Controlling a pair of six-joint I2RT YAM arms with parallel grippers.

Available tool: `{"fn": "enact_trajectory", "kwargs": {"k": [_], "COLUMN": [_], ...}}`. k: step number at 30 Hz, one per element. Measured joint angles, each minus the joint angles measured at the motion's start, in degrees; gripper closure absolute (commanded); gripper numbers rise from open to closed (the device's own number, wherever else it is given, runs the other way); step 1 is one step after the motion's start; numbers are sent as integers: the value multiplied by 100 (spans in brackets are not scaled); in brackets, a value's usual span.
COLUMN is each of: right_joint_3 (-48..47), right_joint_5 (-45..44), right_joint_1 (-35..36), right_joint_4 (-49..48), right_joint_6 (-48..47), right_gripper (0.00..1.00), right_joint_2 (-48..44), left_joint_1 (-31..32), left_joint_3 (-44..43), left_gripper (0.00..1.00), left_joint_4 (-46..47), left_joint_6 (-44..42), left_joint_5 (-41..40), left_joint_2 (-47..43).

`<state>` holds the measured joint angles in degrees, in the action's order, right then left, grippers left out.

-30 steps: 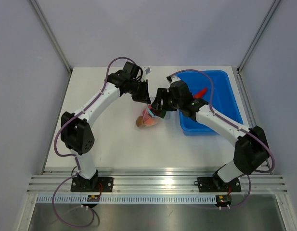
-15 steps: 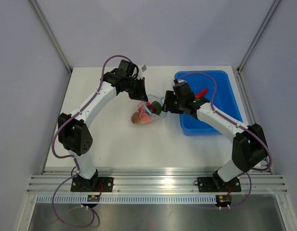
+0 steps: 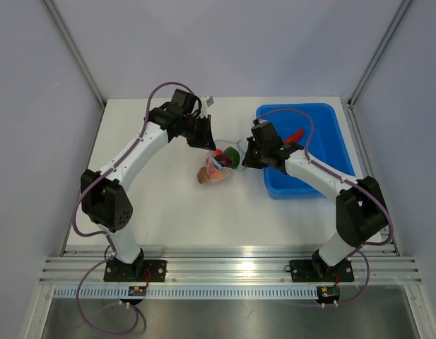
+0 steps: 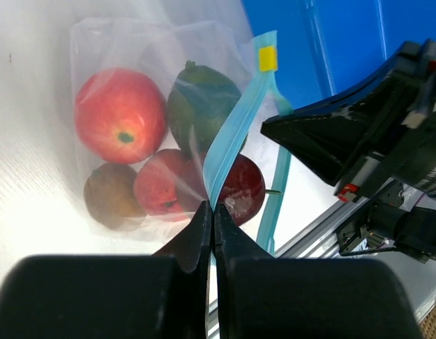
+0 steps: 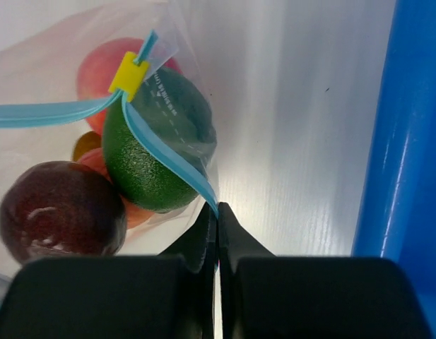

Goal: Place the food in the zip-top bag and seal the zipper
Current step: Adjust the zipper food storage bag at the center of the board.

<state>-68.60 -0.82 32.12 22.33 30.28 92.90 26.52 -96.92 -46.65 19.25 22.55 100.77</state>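
The clear zip-top bag [image 3: 218,168] lies on the white table between both arms, with several pieces of food inside. The left wrist view shows a red round [image 4: 119,116], a green one [image 4: 203,99], a brown one [image 4: 110,199] and a dark red one [image 4: 240,187]. My left gripper [image 4: 213,206] is shut on one side of the teal zipper [image 4: 235,134]. My right gripper [image 5: 218,206] is shut on the other side of the zipper [image 5: 168,159], just below the green food [image 5: 150,159]. A yellow tab [image 5: 129,74] sits where the two strips meet. The bag mouth gapes between the strips.
A rigid blue tray [image 3: 323,166] stands just right of the bag, and a red-orange piece of food [image 3: 295,134] lies in it. The tray's wall [image 5: 408,141] is close to the right of my right gripper. Metal rails run along the table's near edge.
My right gripper has slid to the bag's right edge and shut on the zipper strip. The left arm has drawn back slightly, still holding its strip, and the bag has shifted a little.
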Motion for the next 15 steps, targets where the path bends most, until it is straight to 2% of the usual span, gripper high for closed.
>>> {"fn": "enact_trajectory", "kwargs": {"k": [3, 5, 6, 7, 8, 15], "right_joint_3": [-11, -133, -278, -426, -590, -907], "right_joint_5": [96, 157, 155, 144, 127, 42], "right_joint_1": [2, 17, 33, 59, 92, 175], "right_joint_4": [35, 212, 393, 531, 688, 887], "right_joint_6": [125, 317, 426, 557, 719, 1716], "right_gripper": [100, 100, 100, 100, 100, 100], "right_joint_2": [-111, -181, -181, -181, -181, -96], "left_joint_1": [-9, -15, -15, -20, -20, -24], "left_joint_3": [107, 120, 118, 116, 116, 310], "left_gripper": [100, 78, 64, 43, 36, 31], "left_joint_4": [-17, -55, -57, -48, -39, 68], "left_joint_6": [-94, -210, -275, -321, -372, -623], "left_joint_5": [-52, -94, -94, -90, -90, 7], "left_joint_2": [-13, -13, -13, -13, -13, -409]}}
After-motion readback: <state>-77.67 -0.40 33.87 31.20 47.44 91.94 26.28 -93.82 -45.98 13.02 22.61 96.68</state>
